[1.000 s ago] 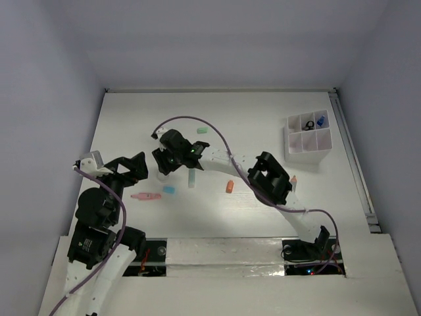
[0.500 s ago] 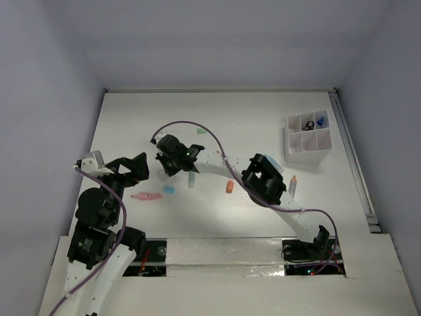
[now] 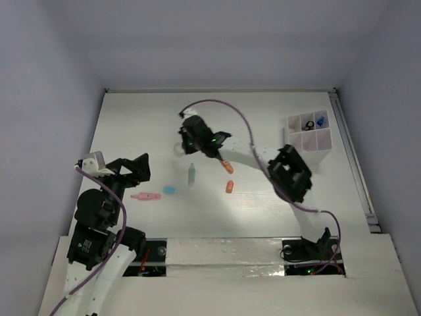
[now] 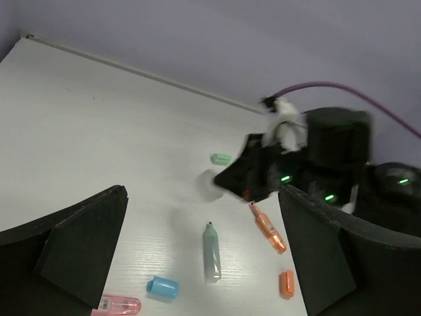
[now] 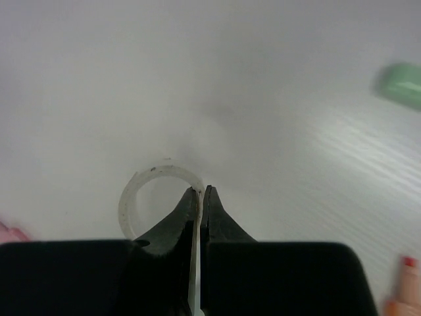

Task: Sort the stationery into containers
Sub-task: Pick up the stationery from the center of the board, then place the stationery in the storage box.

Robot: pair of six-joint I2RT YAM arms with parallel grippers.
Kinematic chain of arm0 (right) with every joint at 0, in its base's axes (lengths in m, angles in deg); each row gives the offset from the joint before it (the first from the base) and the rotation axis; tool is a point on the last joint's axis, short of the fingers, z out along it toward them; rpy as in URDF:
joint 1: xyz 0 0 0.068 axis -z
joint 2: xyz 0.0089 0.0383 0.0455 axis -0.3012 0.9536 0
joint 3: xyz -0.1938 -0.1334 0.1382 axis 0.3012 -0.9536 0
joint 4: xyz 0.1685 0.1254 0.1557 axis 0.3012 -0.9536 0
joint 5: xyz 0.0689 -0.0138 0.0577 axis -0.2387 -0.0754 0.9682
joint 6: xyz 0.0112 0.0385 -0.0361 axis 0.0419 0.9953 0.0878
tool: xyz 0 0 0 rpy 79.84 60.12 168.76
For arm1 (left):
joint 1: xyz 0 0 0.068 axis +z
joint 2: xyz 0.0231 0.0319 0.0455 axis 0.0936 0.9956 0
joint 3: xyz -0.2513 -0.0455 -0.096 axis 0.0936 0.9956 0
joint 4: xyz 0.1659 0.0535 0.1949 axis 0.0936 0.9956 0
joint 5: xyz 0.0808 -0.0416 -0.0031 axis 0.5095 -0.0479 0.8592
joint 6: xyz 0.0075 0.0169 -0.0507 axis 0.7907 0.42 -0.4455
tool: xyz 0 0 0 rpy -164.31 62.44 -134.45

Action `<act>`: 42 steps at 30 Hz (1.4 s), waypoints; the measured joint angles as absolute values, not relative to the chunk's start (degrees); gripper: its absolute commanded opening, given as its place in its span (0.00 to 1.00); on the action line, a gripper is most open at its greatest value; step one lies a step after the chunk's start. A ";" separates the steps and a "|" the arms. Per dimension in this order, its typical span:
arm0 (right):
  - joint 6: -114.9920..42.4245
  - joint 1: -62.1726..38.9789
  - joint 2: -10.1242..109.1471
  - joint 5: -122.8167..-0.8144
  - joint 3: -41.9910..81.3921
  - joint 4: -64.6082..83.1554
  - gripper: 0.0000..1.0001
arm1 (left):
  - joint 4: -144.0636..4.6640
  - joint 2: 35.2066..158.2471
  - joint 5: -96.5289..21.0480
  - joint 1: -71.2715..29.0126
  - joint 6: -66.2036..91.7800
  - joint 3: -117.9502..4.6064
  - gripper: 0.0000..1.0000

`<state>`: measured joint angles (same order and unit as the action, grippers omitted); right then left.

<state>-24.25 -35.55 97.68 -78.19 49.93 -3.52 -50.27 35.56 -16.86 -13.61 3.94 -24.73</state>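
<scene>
My right gripper (image 5: 202, 191) is shut on the rim of the white tape ring (image 5: 141, 191), which it holds above the table; from above the gripper (image 3: 186, 141) hangs left of centre with the ring (image 3: 179, 149) at its tip. A mint pen (image 3: 191, 174), blue cap (image 3: 169, 189), pink piece (image 3: 146, 196), orange pen (image 3: 225, 166) and orange cap (image 3: 229, 187) lie on the table. The white divided tray (image 3: 309, 155) stands at the back right. My left gripper (image 3: 135, 168) is open and holds nothing, with the mint pen (image 4: 211, 252) ahead of it.
The tray holds a blue clip (image 3: 321, 121) and a small black item (image 3: 308, 125). A green cap (image 4: 221, 158) lies beyond the mint pen. The right arm's elbow (image 3: 293, 176) and purple cable (image 3: 223, 108) span the table's middle right.
The right gripper closed on the tape ring and swung back and to the right with it. The left arm stayed still.
</scene>
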 measured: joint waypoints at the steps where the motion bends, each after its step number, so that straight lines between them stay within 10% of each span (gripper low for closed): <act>1: -24.12 -33.01 93.11 -78.87 44.99 -1.75 0.00 | -50.25 35.45 -17.16 -13.61 3.94 -24.73 0.99; 12: -24.97 -3.97 57.05 -95.32 15.16 -0.37 0.00 | -51.52 31.95 -18.74 -16.63 4.05 -24.71 0.99; 42: -28.71 8.10 50.47 -113.25 11.18 -21.59 0.00 | -51.43 25.62 -16.73 -28.08 4.25 -24.71 0.99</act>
<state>-28.71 8.10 50.47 -113.25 11.18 -21.59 -51.43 25.62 -16.73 -28.08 4.25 -24.71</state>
